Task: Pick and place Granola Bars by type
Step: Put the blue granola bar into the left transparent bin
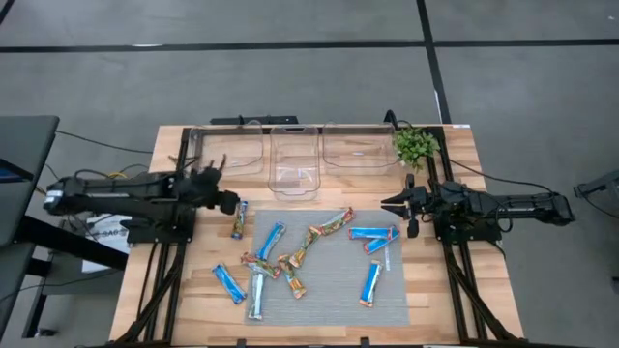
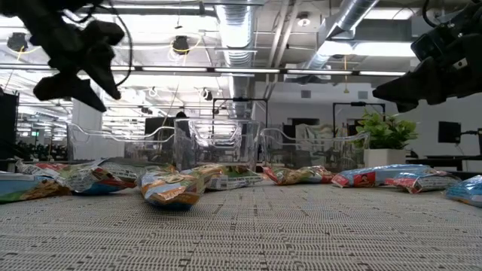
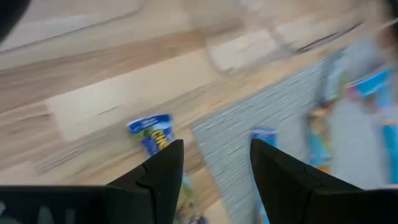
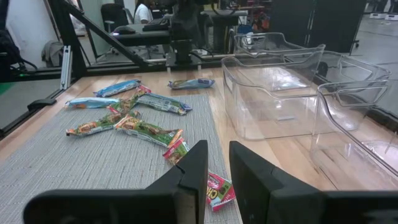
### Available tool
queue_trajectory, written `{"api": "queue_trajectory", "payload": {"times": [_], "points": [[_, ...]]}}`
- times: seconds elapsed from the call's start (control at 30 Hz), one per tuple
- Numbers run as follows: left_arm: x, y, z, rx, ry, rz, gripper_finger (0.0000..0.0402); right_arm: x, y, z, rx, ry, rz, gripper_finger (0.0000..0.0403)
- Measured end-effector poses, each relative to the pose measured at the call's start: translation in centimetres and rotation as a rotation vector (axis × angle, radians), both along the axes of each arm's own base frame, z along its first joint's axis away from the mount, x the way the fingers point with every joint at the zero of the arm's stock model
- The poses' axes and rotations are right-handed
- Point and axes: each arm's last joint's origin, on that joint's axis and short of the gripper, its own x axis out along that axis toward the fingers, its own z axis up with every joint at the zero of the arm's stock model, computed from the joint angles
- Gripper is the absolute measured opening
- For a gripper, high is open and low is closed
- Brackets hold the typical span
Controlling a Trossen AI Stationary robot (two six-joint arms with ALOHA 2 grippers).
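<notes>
Several granola bars lie flat on the grey mat (image 1: 334, 290): blue-and-white ones (image 1: 228, 283), blue ones with red ends (image 1: 369, 233) and multicoloured ones (image 1: 329, 226). Two more bars lie on the bare wood just left of the mat, and the farther one also shows in the left wrist view (image 3: 153, 134). My left gripper (image 1: 228, 202) hangs open and empty above that bar, clear of the table (image 3: 217, 163). My right gripper (image 1: 389, 205) hovers over the mat's right far corner, its fingers a narrow gap apart and empty (image 4: 217, 165).
Three clear plastic bins (image 1: 229, 147) (image 1: 295, 160) (image 1: 360, 147) stand in a row along the far edge, the middle one nearer the mat. A small potted plant (image 1: 416, 145) stands at the far right, close behind my right gripper. Bare wood borders the mat.
</notes>
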Motion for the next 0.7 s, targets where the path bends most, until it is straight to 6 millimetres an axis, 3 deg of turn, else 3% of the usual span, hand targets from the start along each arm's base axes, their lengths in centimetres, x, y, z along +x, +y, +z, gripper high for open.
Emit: {"api": "queue_trajectory", "payload": {"times": [0.13, 0.33, 0.7], "points": [[2.4, -0.1, 0.7, -0.003, 0.145, -0.029, 0.0178, 0.0, 0.0, 0.0, 0.0, 0.0, 0.0, 0.0059], [4.7, -1.0, 0.1, 0.001, 0.287, -0.071, 0.0178, 0.0, 0.0, 0.0, 0.0, 0.0, 0.0, 0.0059], [4.6, -1.5, -0.4, -0.072, 0.336, -0.034, 0.0178, 0.0, 0.0, 0.0, 0.0, 0.0, 0.0, 0.0059]]}}
